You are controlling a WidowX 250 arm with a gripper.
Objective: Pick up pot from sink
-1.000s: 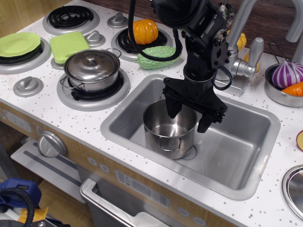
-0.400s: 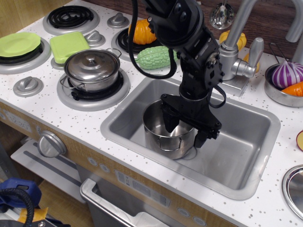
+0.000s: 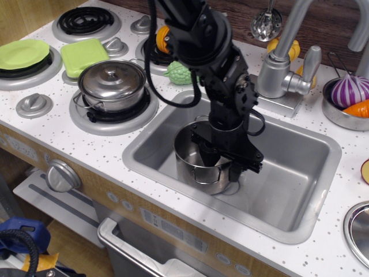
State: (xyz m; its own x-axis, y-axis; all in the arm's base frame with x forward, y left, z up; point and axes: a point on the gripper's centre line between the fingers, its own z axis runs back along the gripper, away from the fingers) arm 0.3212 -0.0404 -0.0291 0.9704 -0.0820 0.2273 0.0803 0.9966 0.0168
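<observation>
The tall lidless steel pot stands upright in the left part of the grey sink, by the drain. My black gripper has come down from above onto the pot's right side. One finger is inside the pot and the other is outside its right wall, so the jaws straddle the rim. The jaws are still apart. The arm hides the pot's far rim and part of its inside.
A squat lidded steel pot sits on the burner left of the sink. The faucet stands behind the sink. A bowl with a purple onion is at the back right. A green plate and a green gourd lie on the stove.
The gripper has dropped lower and shifted left, from above the pot's rim to straddling its right wall. The pot has not moved.
</observation>
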